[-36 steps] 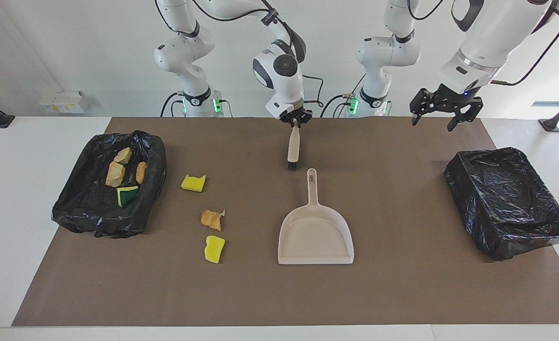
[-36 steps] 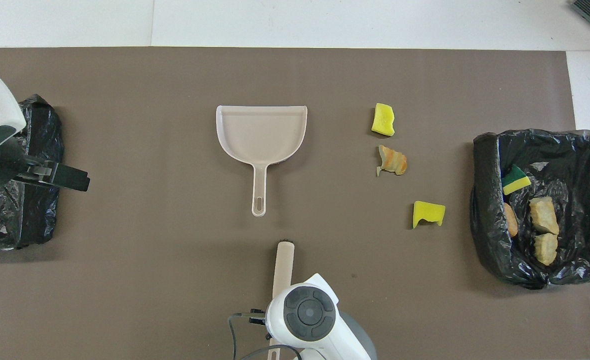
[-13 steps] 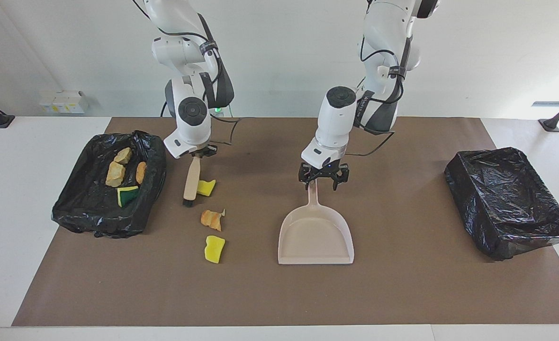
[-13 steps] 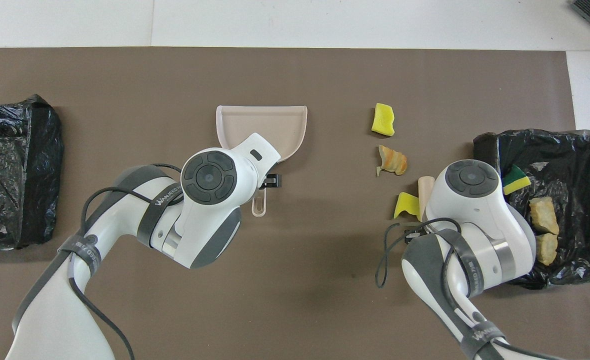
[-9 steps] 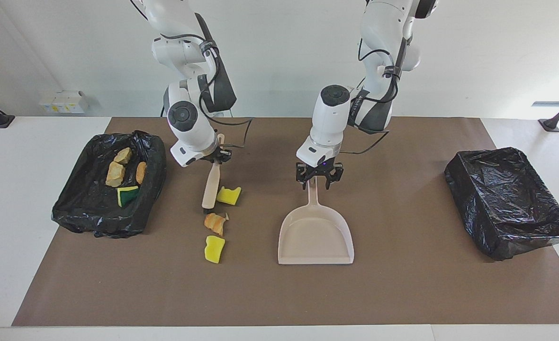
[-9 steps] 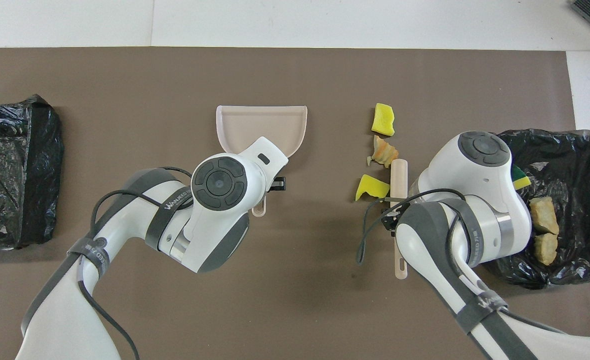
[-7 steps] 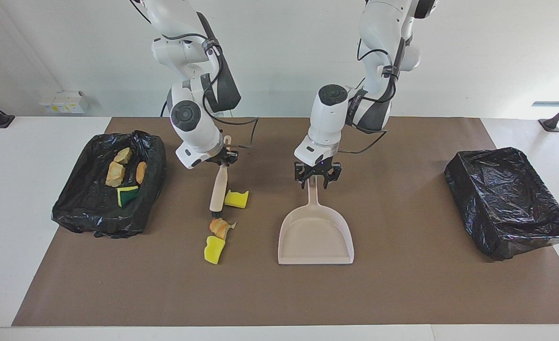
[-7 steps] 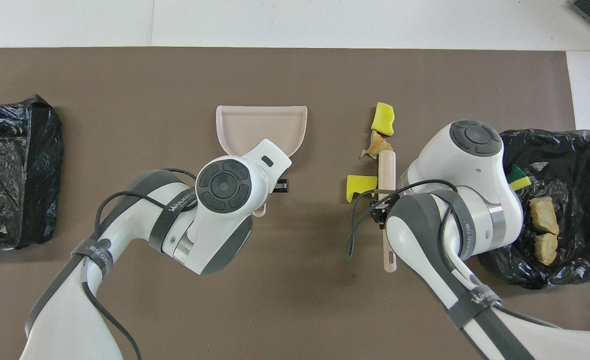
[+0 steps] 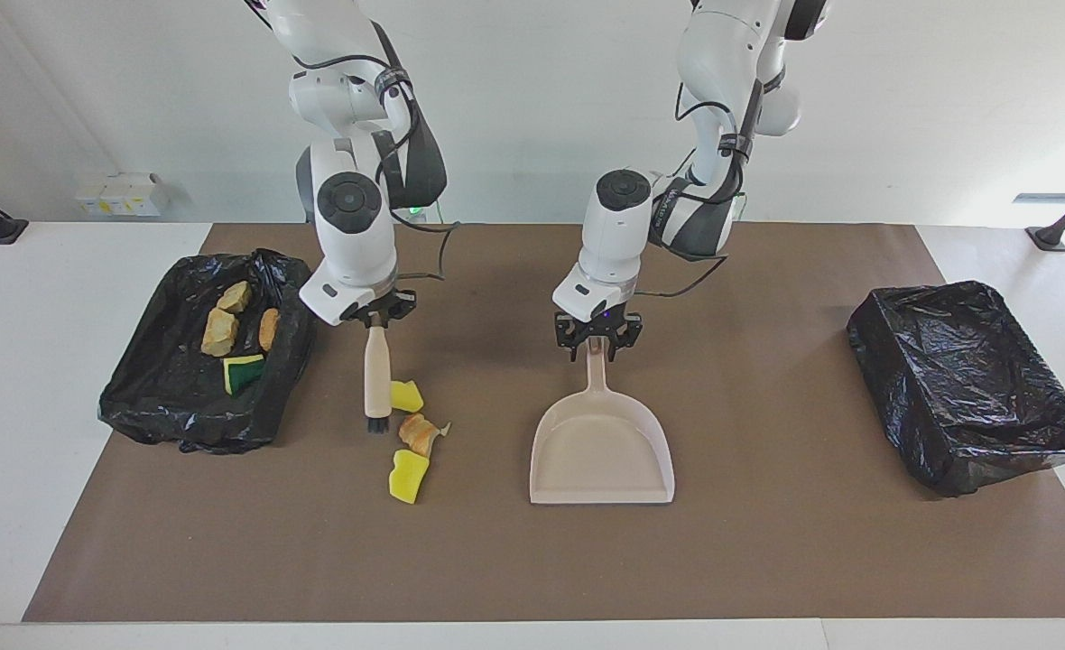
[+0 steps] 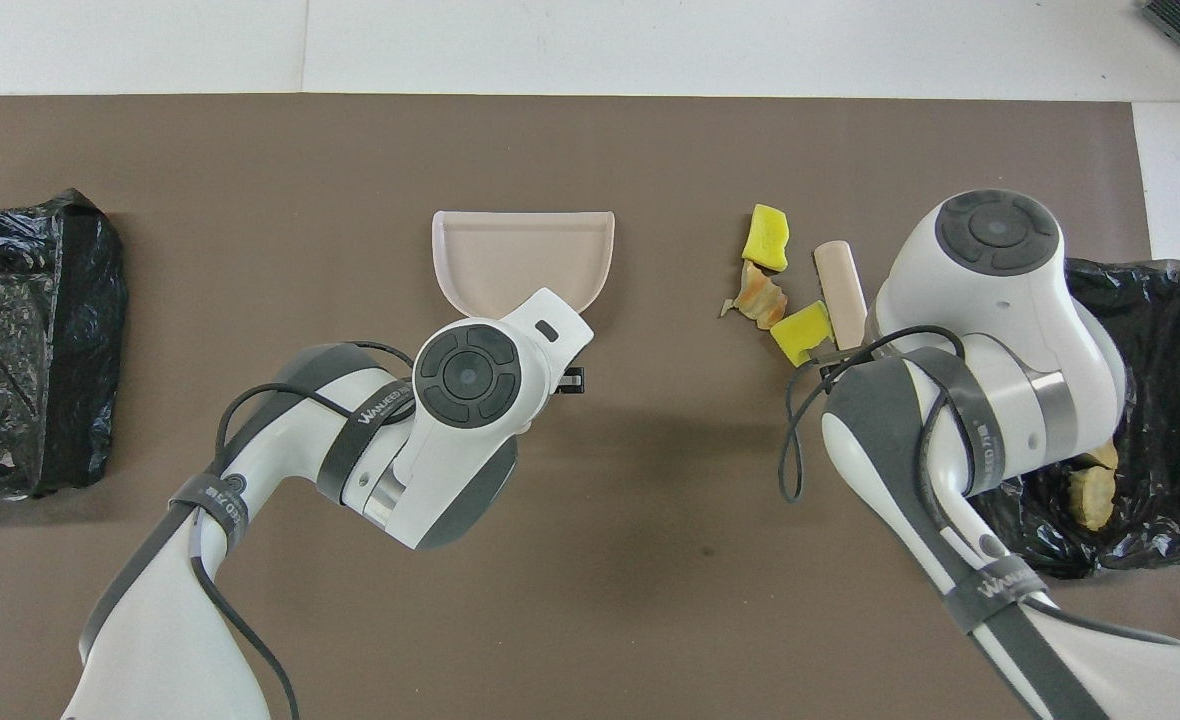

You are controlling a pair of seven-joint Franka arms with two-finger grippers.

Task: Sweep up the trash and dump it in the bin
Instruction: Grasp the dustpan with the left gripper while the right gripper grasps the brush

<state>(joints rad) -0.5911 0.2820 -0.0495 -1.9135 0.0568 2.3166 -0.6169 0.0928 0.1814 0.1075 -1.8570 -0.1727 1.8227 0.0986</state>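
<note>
Three scraps of trash lie together on the brown mat: a yellow sponge piece [image 9: 406, 395], a tan bread chunk [image 9: 420, 434] and another yellow sponge piece [image 9: 408, 476]. My right gripper [image 9: 377, 318] is shut on the handle of a beige brush [image 9: 376, 375]. The brush is held roughly level, its dark bristles above the mat beside the scraps, between them and the filled bin [image 9: 135, 397]. The beige dustpan [image 9: 602, 456] lies flat mid-table, its mouth away from the robots. My left gripper [image 9: 597, 348] is down over the tip of the dustpan's handle.
The black-bagged bin at the right arm's end holds several scraps [image 9: 219, 331]. A second black-bagged bin [image 9: 966, 379] sits at the left arm's end. From overhead, the arms hide the dustpan's handle and part of the filled bin [image 10: 1150, 330].
The right arm pushed the nearer sponge piece against the bread chunk, then swung the brush back to the bin side of the scraps. The left gripper has narrowed over the dustpan's handle.
</note>
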